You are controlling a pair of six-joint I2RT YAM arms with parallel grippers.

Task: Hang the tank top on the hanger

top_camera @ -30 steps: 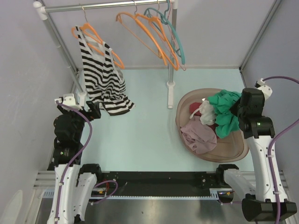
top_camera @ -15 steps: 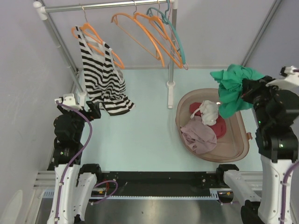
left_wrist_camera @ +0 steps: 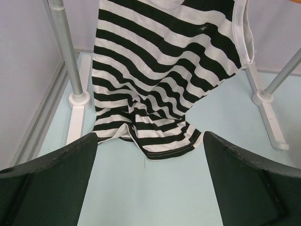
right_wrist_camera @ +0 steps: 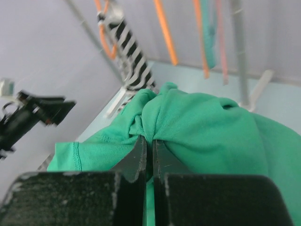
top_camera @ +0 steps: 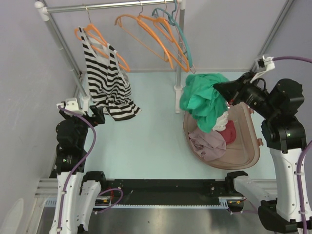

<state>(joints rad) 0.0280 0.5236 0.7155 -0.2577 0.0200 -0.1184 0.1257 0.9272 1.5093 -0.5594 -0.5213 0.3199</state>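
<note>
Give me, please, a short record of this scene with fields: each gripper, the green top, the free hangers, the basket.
right gripper: shut on the green tank top, lifted over the basket
left gripper: open, empty, facing the striped top
green tank top: bunched, hanging from the right gripper, not on a hanger
free hangers: orange hangers and one teal hanger on the rail
basket: holds a pinkish garment and others

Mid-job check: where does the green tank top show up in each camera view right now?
Top external: the green tank top is right of centre, dangling from the right gripper over the basket.
Left wrist: not in it.
Right wrist: lower centre, pinched in that gripper's shut jaws.
Shared landmark: the striped top.
</note>
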